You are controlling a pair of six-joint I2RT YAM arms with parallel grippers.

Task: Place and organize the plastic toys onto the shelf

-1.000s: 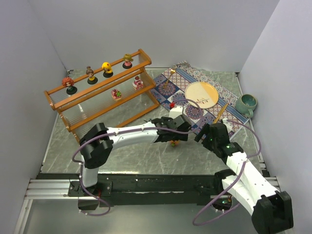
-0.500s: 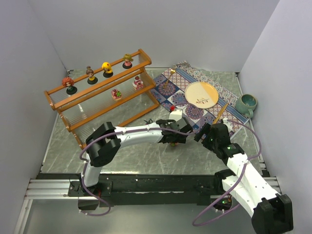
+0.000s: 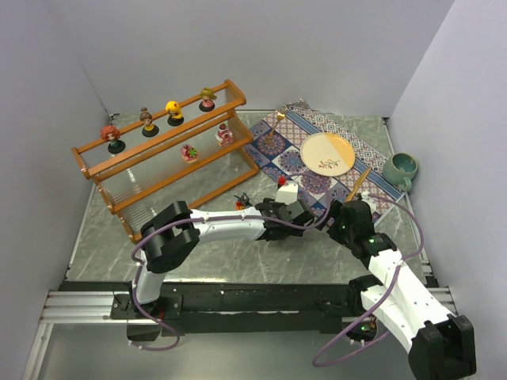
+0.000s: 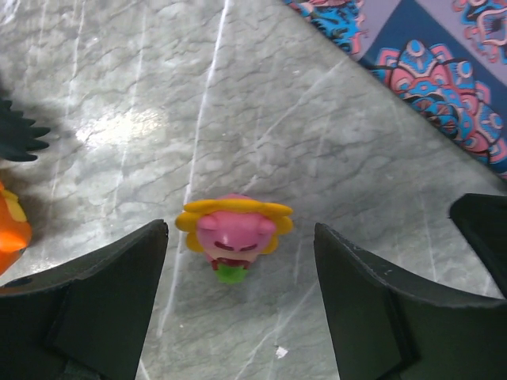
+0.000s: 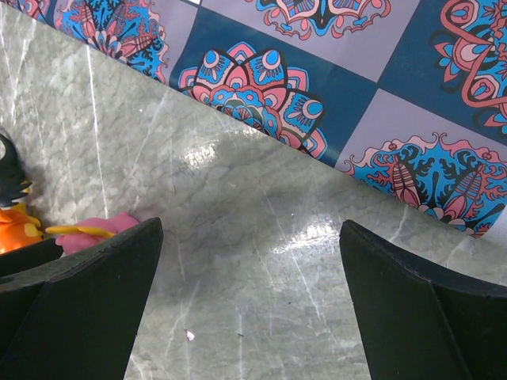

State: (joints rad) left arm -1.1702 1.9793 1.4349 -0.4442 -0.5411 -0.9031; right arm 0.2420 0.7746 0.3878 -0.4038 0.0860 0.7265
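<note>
Bright even light, soft shadows, glare on table (image 4: 107, 127)

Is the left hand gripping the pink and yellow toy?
No, the left hand is open, with the pink and yellow toy standing free between its fingers.

The left arm stretches low across to the right, the left gripper (image 4: 239, 232) spread wide. The right arm bends inward, the right gripper (image 5: 250, 229) gaping fully.

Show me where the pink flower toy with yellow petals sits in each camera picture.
Top external: not visible, seemingly under the left gripper.
Left wrist: pink flower toy centred, between the open fingers.
Right wrist: peeking out at the left edge.
Shared landmark: edge of the patterned mat.
</note>
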